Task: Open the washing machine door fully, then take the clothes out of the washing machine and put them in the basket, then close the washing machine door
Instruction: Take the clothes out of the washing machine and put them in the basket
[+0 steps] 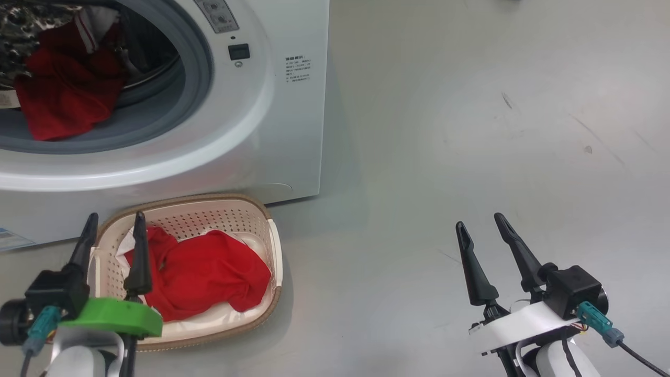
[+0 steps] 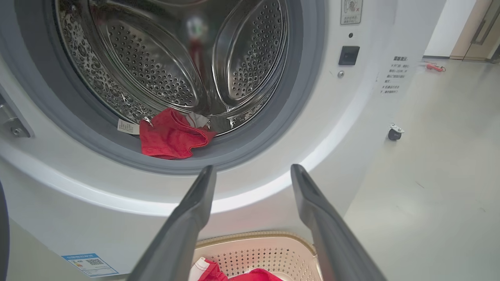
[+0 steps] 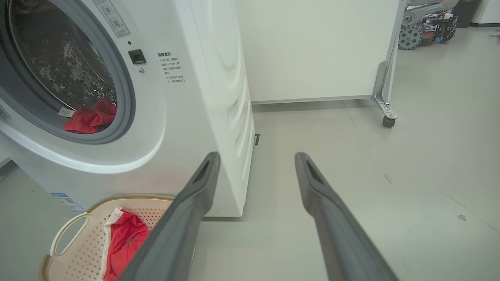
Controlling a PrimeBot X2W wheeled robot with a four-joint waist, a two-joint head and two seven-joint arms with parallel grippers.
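The white washing machine (image 1: 282,120) stands at the upper left with its round opening uncovered; its door is out of view. A red garment (image 1: 68,89) lies at the drum's front lip, over the grey seal (image 2: 175,134) (image 3: 91,119). The cream basket (image 1: 209,220) sits on the floor before the machine, with another red garment (image 1: 204,275) inside (image 3: 125,240). My left gripper (image 1: 115,222) is open and empty above the basket's left end, pointing at the machine. Well to the right, over bare floor, my right gripper (image 1: 479,222) is open and empty.
Grey floor (image 1: 471,131) stretches to the right of the machine. In the right wrist view a white panel on castors (image 3: 384,117) stands behind the machine, with a wheeled device (image 3: 425,23) in the far corner. A blue label (image 2: 90,264) is stuck low on the machine's front.
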